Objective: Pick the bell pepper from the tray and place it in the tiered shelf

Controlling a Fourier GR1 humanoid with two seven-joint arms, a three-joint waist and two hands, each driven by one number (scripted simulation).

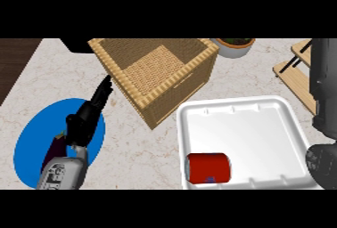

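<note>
**Pepper in the tray, both hands apart from it**

We see the red pepper (pixel 208 168) lying in the white tray's (pixel 233 111) near corner, well to the right of our left hand (pixel 89 113). That hand stretches over a blue plate (pixel 39 138), fingers straight and holding nothing, fingertips near a wicker basket (pixel 154 71) ahead. Our right hand (pixel 322 164) shows dark at the tray's right edge; we cannot tell its fingers. The wooden shelf (pixel 293 67) stands beyond it. We read no writing anywhere.

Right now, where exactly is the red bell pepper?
In the head view, the bell pepper lies in the white tray, in its near-left corner, right of the blue plate and nearer than the wicker basket.
</note>
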